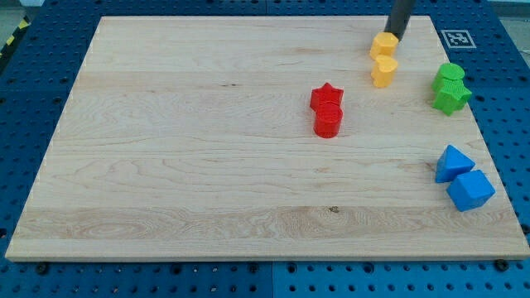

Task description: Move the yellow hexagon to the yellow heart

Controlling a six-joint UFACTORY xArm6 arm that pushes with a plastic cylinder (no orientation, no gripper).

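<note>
Blue cube (470, 189) nearest; my tip (395, 36) touches yellow hexagon (383, 44).

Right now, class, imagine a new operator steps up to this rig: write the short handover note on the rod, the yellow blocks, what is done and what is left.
My tip: at the view's top right, right behind the yellow hexagon, at or near contact.
Yellow hexagon: just above the yellow heart in the view; the two look touching or nearly so.
Other blocks: red pair mid-board, green pair and blue pair along the view's right, all clear of the yellows.
Done: hexagon brought up to the heart.
Left: at most a small nudge toward the view's bottom if a gap remains, then back the tip off.
</note>
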